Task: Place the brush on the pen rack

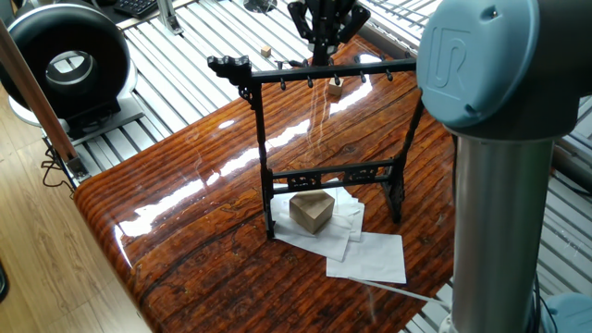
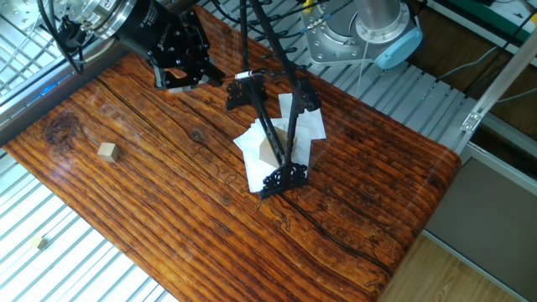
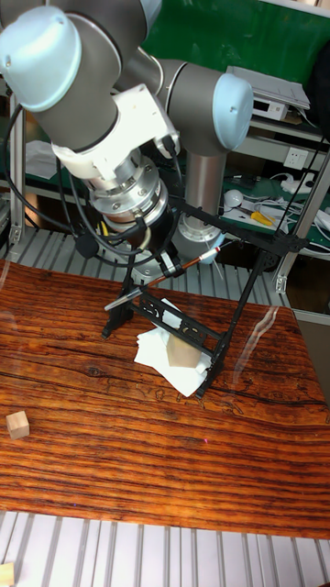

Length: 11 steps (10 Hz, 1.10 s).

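The bench (image 1: 185, 213) is glossy reddish-brown wood with dark streaked grain, its surface throwing bright reflections in one fixed view. On it stands the pen rack (image 1: 324, 148), a thin black frame of two uprights, a top crossbar with small hanging pegs, an ornate lower rail and splayed feet. Between its feet lie a few overlapping sheets of white paper (image 1: 370, 257), and a tan wooden block (image 1: 312, 211) with angled faces sits on the paper between the uprights. A small pale cube (image 2: 106, 151) lies well apart on the bench.

The claw (image 3: 167, 266), black and angular, hangs just behind the rack's top crossbar. In the tall fixed view it grips the brush (image 3: 170, 271) near mid-shaft. The brush is a thin straight rod, its long axis tilted, the reddish end (image 3: 203, 255) raised toward the crossbar and the greyer end (image 3: 119, 301) lower, toward the rack's near upright. The fingers look nearly closed around it.

The two fixed views show the claw (image 1: 324, 28) (image 2: 180, 71) as a dark cluster, and in one of them I can hardly make out the brush.
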{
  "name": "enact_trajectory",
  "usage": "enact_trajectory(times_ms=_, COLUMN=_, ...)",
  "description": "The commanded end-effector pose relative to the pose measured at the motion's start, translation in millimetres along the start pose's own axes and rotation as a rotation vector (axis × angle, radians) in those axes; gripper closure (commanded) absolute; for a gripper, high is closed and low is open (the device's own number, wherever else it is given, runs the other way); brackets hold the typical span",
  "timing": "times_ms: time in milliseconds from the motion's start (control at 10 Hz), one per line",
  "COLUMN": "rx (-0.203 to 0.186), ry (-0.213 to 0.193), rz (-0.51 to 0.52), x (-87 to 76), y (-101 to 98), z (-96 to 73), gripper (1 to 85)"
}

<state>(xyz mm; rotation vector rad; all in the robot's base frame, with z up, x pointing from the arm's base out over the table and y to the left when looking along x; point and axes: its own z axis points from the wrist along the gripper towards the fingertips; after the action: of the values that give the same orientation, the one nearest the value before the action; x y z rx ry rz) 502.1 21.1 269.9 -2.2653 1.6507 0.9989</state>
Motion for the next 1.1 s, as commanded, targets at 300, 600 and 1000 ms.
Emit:
enact_trajectory(times_ms=300, rx=0.013, ry=0.005, rz=0.042, x=-8.9, y=-2.2, z=-1.7, gripper=84.7)
enact_trajectory(times_ms=600, rx=0.024, ry=0.008, rz=0.04, x=-8.3, y=-3.6, z=-1.7, gripper=84.7)
enact_trajectory(times_ms=1000, rx=0.032, ry=-0.003, rz=0.015, x=-4.5, y=-5.1, z=-0.6, gripper=84.7)
